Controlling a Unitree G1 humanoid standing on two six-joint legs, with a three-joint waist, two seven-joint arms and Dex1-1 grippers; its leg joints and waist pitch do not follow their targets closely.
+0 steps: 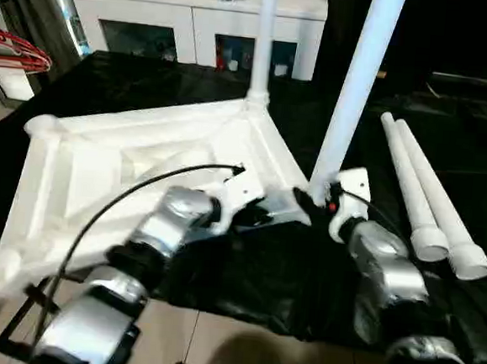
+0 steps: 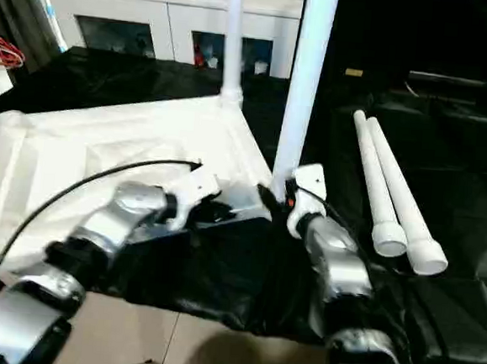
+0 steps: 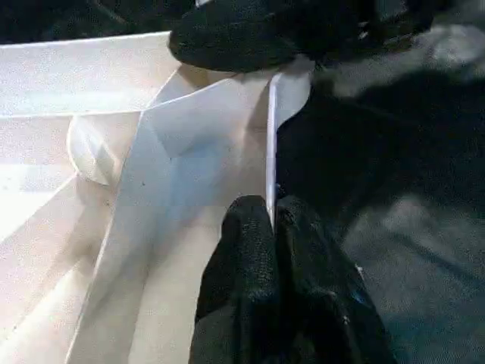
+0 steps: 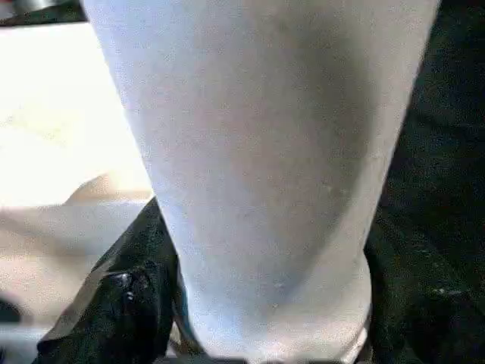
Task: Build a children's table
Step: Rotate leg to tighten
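Tabletop [image 1: 101, 162], underside up: left gripper [image 3: 269, 220] pinched its rim; right gripper [image 1: 313, 206] clasped upright leg [image 1: 357, 81] at the near corner.

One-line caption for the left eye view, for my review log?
Left gripper pinches the upturned white plastic tabletop rim while the right gripper holds a long white cylindrical leg at the near corner; two spare legs lie alongside.

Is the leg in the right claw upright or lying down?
Nearly upright, tilted slightly. The leg rises from the tabletop's near corner, right claw gripping its base.
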